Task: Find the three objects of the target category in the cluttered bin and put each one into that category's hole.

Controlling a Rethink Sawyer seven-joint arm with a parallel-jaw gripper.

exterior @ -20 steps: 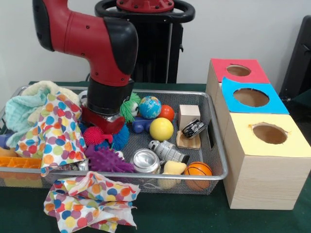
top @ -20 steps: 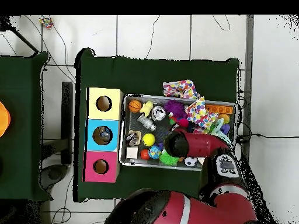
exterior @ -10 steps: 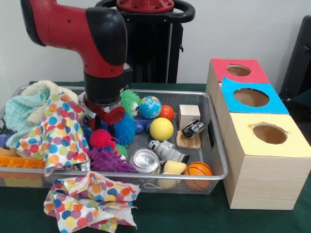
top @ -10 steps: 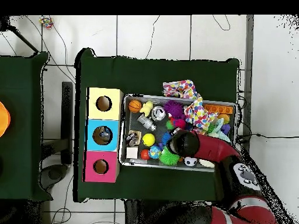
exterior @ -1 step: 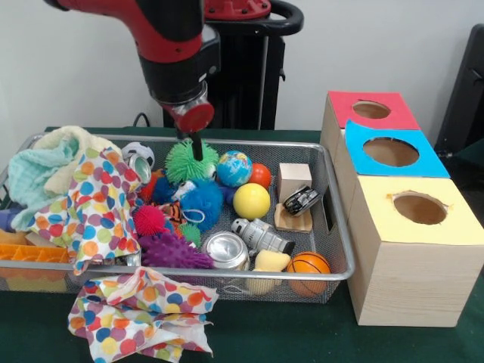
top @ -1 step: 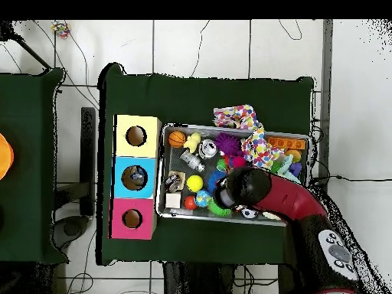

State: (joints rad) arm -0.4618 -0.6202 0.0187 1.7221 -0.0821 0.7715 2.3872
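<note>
**Arm raised over the middle of the basket**

Reaching down from above in the front view, red and black forearm upright, wrist ending in a red round part; gripper (exterior @ -1 step: 197, 146) a dark narrow tip just above the green spiky ball (exterior @ -1 step: 186, 162), raised clear of its top; impossible to tell whether the jaws are closed or apart. From overhead, arm (top @ -1 step: 264, 193) slanting across the basket's robot-side edge, hiding the gripper.

Inside the wire basket (exterior @ -1 step: 336, 227): four spiky balls, counted as green, blue (exterior @ -1 step: 201, 203), pink (exterior @ -1 step: 150, 220) and purple (exterior @ -1 step: 170, 250); five smooth balls, namely a globe ball (exterior @ -1 step: 234, 167), a small orange-red ball (exterior @ -1 step: 259, 175), a yellow ball, a soccer ball and a basketball (exterior @ -1 step: 308, 265) at the near right corner; two cans, one (exterior @ -1 step: 227, 251) by the front rim and one (exterior @ -1 step: 139, 165) by the cloths; one wooden cube (exterior @ -1 step: 294, 181); one toy car (exterior @ -1 step: 302, 200) on a wooden piece; one grey cylinder (exterior @ -1 step: 262, 235); one pale green towel (exterior @ -1 step: 34, 174) at the left end.

Two dotted cloths: one (exterior @ -1 step: 89, 204) draped in the basket, one (exterior @ -1 step: 140, 314) on the green table in front.

Beside the basket, three boxes in a row, each with one round hole: red (exterior @ -1 step: 370, 111), blue (exterior @ -1 step: 393, 151), yellow (exterior @ -1 step: 420, 208); something visible inside the blue hole from overhead.
</note>
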